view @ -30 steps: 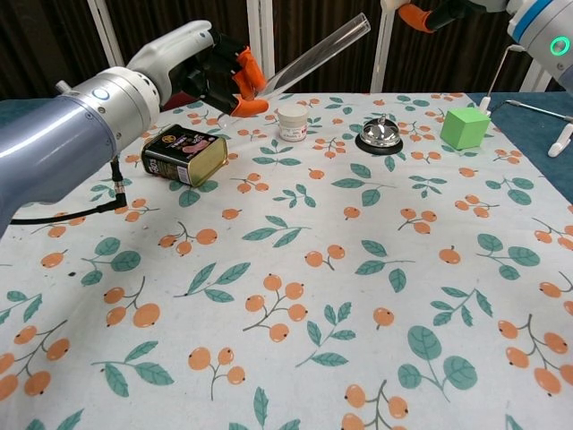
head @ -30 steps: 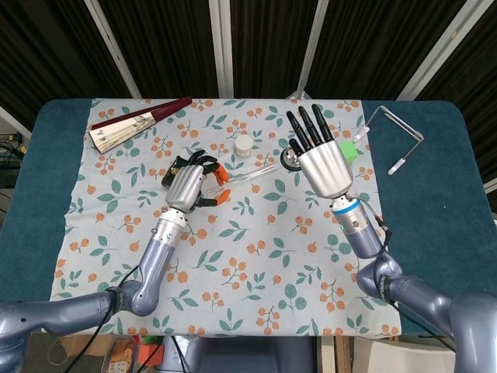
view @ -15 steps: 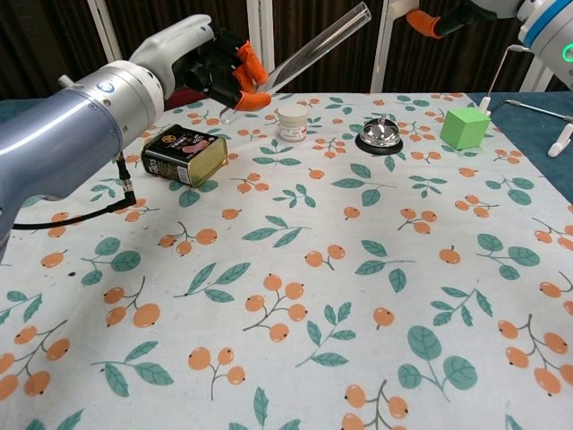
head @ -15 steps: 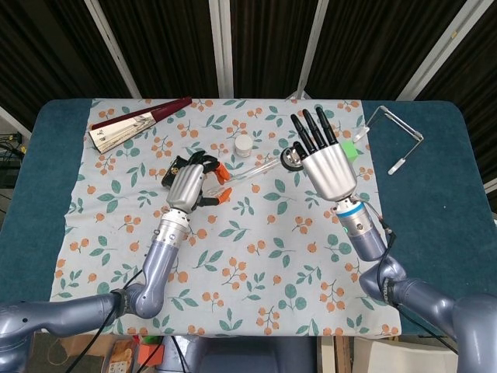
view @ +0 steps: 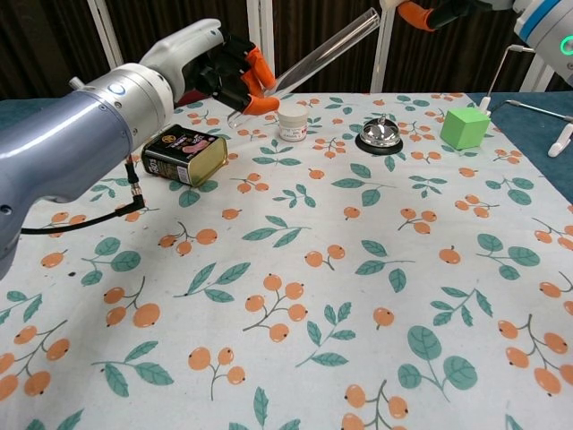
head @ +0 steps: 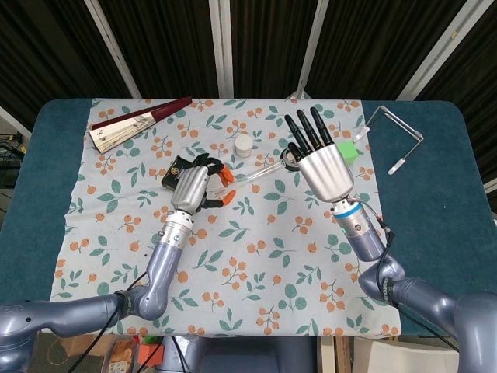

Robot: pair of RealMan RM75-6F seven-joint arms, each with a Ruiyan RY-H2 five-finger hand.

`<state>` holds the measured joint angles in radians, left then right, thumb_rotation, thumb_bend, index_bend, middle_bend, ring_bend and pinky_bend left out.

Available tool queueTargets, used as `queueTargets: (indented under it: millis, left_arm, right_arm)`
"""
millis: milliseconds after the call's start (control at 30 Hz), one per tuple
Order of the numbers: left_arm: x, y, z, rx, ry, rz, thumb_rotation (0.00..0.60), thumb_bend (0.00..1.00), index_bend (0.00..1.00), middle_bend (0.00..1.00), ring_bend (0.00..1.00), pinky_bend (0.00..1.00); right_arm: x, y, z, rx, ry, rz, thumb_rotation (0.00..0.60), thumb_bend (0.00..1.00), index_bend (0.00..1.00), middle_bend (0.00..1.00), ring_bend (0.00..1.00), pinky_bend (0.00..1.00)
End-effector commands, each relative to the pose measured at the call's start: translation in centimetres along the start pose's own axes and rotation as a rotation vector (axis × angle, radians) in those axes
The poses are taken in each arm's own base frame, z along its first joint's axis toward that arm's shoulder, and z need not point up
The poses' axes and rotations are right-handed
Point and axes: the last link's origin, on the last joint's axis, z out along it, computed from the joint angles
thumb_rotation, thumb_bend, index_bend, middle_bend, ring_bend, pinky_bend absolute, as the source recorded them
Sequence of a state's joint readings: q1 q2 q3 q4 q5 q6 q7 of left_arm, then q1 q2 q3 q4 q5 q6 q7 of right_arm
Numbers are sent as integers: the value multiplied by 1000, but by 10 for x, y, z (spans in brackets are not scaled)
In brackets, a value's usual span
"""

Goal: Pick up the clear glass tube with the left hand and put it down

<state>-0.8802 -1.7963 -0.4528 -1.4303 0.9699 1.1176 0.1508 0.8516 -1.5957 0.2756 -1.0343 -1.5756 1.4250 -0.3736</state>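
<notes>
My left hand (head: pixel 194 184) (view: pixel 226 76) holds the clear glass tube (head: pixel 257 174) (view: pixel 324 50) between its orange-tipped fingers, well above the table. The tube slants up and to the right from the hand, its open end high in the chest view. My right hand (head: pixel 322 163) hovers flat with its fingers spread and straight, holding a small pale object. In the chest view only part of the hand and wrist shows at the top edge.
A dark tin can (view: pixel 183 154) lies below my left hand. A small white jar (view: pixel 293 122), a silver bell (view: pixel 380 135) and a green cube (view: pixel 464 127) stand along the back. A folded fan (head: pixel 136 123) and a metal rod frame (head: pixel 396 134) lie at the far corners.
My left hand has shifted slightly to the right with the tube, which stays raised at about the same tilt. The right hand has wavered a little but stays spread.
</notes>
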Motion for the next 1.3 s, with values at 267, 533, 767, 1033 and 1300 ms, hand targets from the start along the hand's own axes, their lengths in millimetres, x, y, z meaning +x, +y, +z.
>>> queueTargets:
  millis: [267, 533, 767, 1033, 1300]
  left_arm:
    - [0, 0, 0, 1, 2, 2, 600, 629, 653, 695, 228, 103]
    - [-2, 1, -1, 7, -1, -6, 600, 629, 653, 695, 228, 102]
    - [-3, 2, 0, 7, -4, -7, 600, 629, 653, 695, 235, 102]
    - [-3, 3, 0, 4, -6, -4, 600, 629, 653, 695, 235, 102]
    - [-4, 2, 0, 4, -12, 3, 600, 629, 653, 695, 235, 103]
  right_arm:
    - [-2, -3, -2, 18, -9, 0, 600, 455, 611, 157, 38, 74]
    - [-3, -5, -4, 21, -11, 6, 600, 454, 611, 157, 38, 74]
    - [-3, -6, -4, 23, -12, 8, 600, 455, 611, 157, 38, 74]
    - [-4, -8, -5, 29, -14, 9, 600, 454, 611, 157, 38, 74]
    - [-5, -9, -6, 35, -18, 9, 600, 454, 612, 157, 38, 74]
